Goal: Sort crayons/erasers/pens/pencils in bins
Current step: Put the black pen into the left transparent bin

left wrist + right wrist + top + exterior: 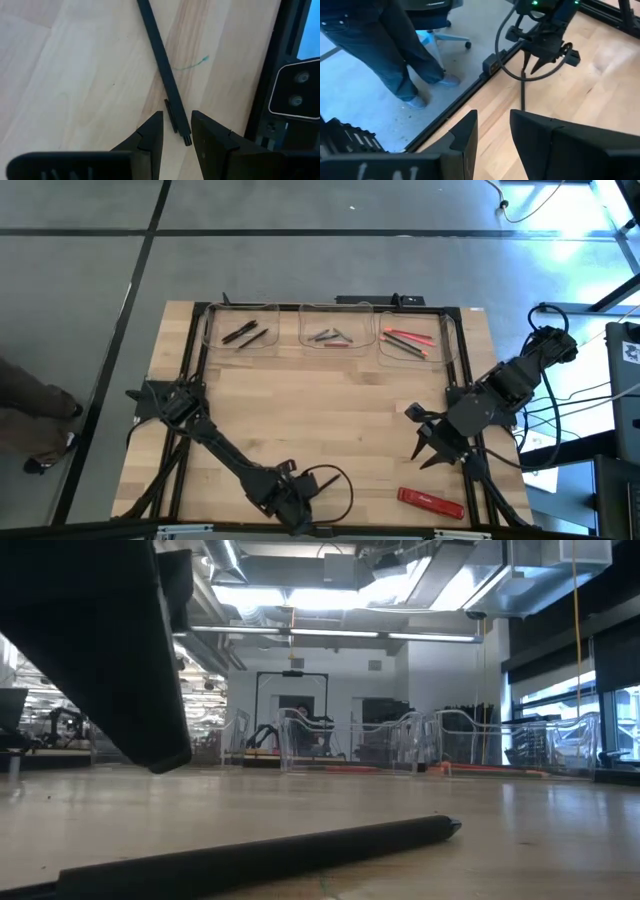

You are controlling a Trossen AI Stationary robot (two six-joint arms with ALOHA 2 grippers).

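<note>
A thin black pen (164, 70) lies flat on the wooden table near its front edge; it also shows in the low view (300, 845). My left gripper (177, 117) is open and points down over the pen's clip end (182, 132), with one finger on each side of it. In the high view my left gripper (296, 508) is at the table's near edge. My right gripper (432, 442) is open and empty above the table's right part. Three clear bins stand along the far edge: black pens (245, 333), grey sticks (330, 336), red sticks (405, 342).
A flat red bar (430, 500) lies near the front edge, right of my left gripper. A black frame rail (272, 75) runs close beside the pen. A person's legs (395, 50) and a chair base stand on the floor beyond the table's front edge.
</note>
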